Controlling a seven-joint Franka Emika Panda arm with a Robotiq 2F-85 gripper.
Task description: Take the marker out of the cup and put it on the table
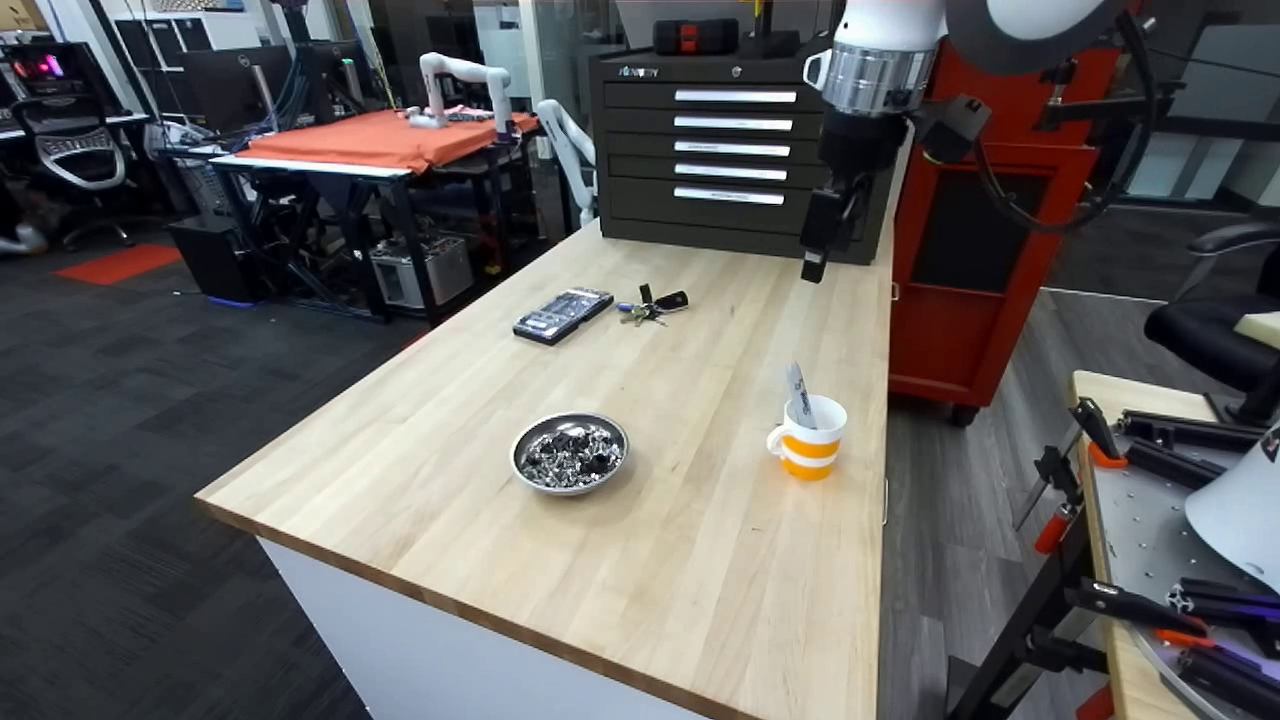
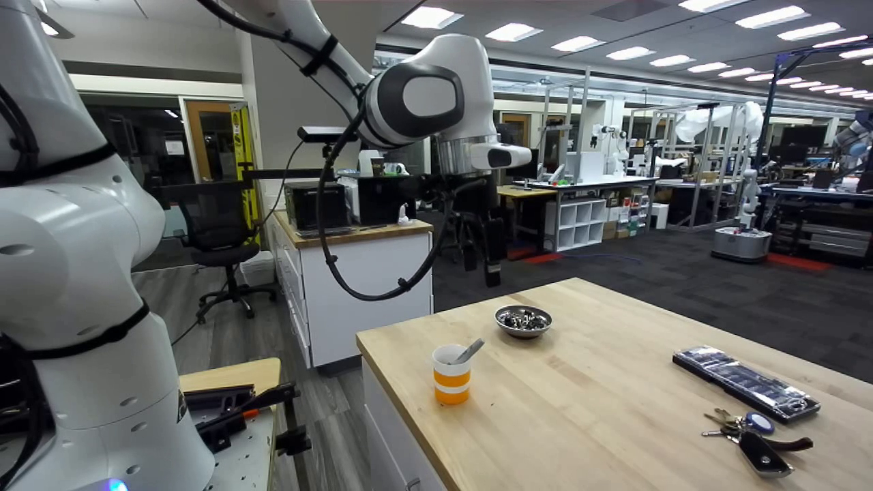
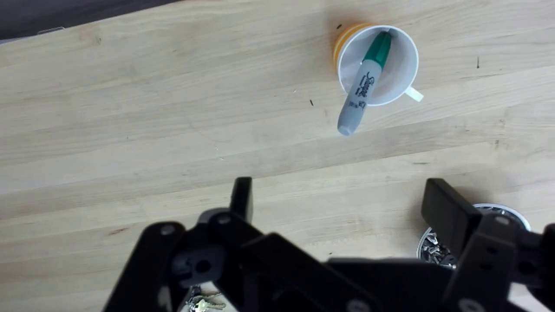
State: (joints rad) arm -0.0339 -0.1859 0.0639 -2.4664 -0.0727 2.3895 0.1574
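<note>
Hangs above the butcher-block tabletop (image 3: pixel 130 143) with the Robotiq gripper (image 3: pixel 338 190) spread wide and nothing between its fingertips (image 3: pixel 243 195). Below the gripper, and out ahead of the fingertips in the wrist view, find the Sharpie marker (image 3: pixel 364 84) leaning in the white-and-orange mug (image 3: pixel 399 71), with its green cap inside and grey barrel jutting over the rim toward the gripper. Judge it light, stiff and sturdy, but smooth and likely to roll or swivel if pinched off-centre. Take hold of the grey barrel just outside the rim, with fingertips square across it, not at the extreme end. Draw out along the slant to spare the mug, probably easy to drag, then lay flat on the tabletop beneath the gripper.
</note>
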